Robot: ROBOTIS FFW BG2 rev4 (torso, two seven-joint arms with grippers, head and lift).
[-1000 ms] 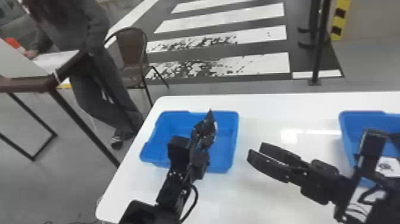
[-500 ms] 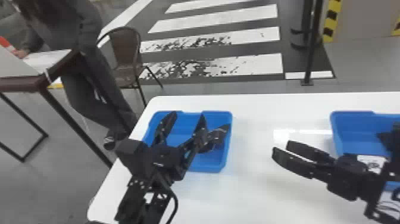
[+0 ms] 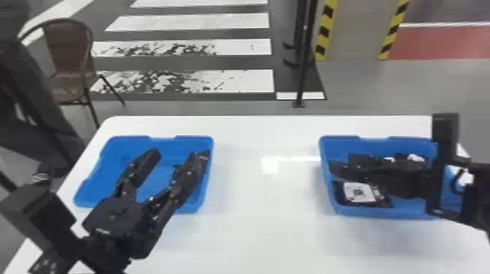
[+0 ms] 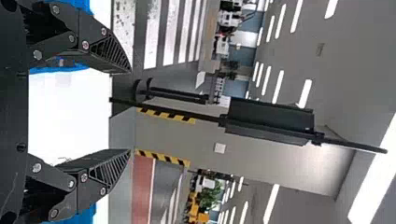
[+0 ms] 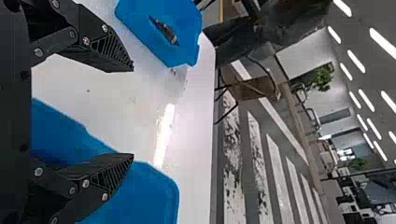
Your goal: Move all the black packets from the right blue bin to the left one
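Left gripper (image 3: 174,153) open wide at the left bin (image 3: 94,189), and there's a black packet (image 3: 205,157) by its right-hand finger, long axis pointing away from the robot! Right gripper (image 3: 341,164) gapes too, a white-labelled packet (image 3: 359,192) lying crosswise on its fingers' near side.

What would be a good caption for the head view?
Open left gripper over the left blue bin; right arm above the right blue bin, where a black packet lies.
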